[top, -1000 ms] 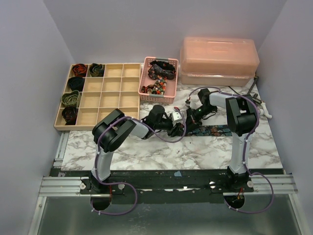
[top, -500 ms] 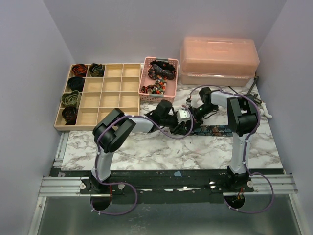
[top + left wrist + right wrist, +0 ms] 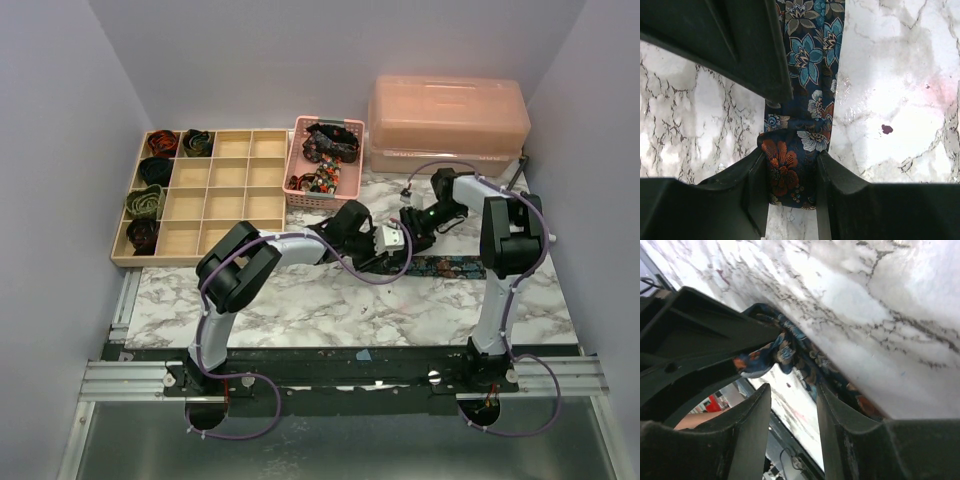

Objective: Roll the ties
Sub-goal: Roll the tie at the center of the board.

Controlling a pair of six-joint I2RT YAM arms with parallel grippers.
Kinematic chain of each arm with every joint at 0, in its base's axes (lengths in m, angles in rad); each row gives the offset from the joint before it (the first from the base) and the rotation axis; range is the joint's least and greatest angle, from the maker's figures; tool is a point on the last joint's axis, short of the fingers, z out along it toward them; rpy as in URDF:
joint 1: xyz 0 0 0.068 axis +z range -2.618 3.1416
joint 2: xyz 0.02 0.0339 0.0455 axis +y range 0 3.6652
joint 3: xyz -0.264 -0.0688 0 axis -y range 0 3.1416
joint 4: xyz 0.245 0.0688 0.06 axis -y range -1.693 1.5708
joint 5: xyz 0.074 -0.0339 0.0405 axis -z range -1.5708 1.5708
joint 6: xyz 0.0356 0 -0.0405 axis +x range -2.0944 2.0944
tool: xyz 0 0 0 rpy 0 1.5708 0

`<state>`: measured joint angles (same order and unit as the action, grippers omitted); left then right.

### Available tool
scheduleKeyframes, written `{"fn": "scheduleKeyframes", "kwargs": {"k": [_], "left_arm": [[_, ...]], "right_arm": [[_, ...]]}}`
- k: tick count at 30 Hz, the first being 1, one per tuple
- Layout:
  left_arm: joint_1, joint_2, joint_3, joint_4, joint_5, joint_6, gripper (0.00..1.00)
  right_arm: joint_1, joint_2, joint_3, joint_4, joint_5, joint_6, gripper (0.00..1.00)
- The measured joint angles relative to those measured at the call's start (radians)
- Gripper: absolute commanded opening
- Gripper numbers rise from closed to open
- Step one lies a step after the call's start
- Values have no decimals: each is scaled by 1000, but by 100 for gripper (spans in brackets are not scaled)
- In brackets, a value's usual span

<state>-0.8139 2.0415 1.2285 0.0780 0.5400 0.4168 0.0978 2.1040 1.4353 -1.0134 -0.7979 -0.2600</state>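
A navy tie with teal and orange flowers (image 3: 455, 267) lies flat on the marble, running to the right. Its near end is coiled into a small roll (image 3: 790, 172), and my left gripper (image 3: 790, 160) is shut on that roll, a finger pressed on each side. From above, the left gripper (image 3: 398, 254) sits at the tie's left end. My right gripper (image 3: 413, 228) hovers just behind it, open, with nothing between its fingers (image 3: 792, 395). In the right wrist view the tie (image 3: 790, 347) lies just past the fingertips.
A wooden compartment tray (image 3: 228, 188) at the back left holds several rolled ties (image 3: 146, 201) in its left column. A pink mesh basket (image 3: 295, 160) with more ties stands beside it. Two stacked pink plastic boxes (image 3: 447, 115) fill the back right.
My right gripper has opened and pulled back to the right, off the tie. My left gripper has stayed almost in place, keeping its grip on the roll.
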Motion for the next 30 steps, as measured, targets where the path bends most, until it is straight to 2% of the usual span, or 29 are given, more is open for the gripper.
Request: {"fn": "scheduleKeyframes", "kwargs": {"k": [4, 10, 16, 20, 21, 22, 23, 24, 26, 27, 30], "left_arm": [[-5, 5, 23, -40, -8, 11, 17], [-9, 13, 55, -92, -14, 31, 18], [-13, 13, 60, -114, -24, 58, 17], [-14, 12, 60, -115, -27, 64, 18], [-14, 12, 60, -115, -28, 65, 18], [-14, 12, 60, -116, -28, 65, 19], [-14, 12, 61, -117, -29, 65, 20], [-15, 12, 63, -121, -30, 65, 22], [-15, 12, 66, -128, -32, 66, 34], [-15, 12, 66, -129, -32, 66, 43], [-10, 10, 62, -125, -28, 68, 56]], "right_arm": [[-17, -42, -10, -15, -53, 7, 47], [29, -66, -78, 32, -130, 75, 47], [52, -43, -96, 116, -118, 149, 36], [53, -25, -96, 130, -124, 183, 37], [53, -21, -95, 129, -128, 188, 29], [53, -16, -94, 127, -135, 190, 17], [51, -11, -92, 126, -145, 192, 5], [51, -5, -92, 124, -155, 192, 0], [50, 1, -91, 121, -159, 183, 0], [49, 2, -91, 117, -157, 175, 0], [44, 6, -92, 108, -142, 143, 0]]}}
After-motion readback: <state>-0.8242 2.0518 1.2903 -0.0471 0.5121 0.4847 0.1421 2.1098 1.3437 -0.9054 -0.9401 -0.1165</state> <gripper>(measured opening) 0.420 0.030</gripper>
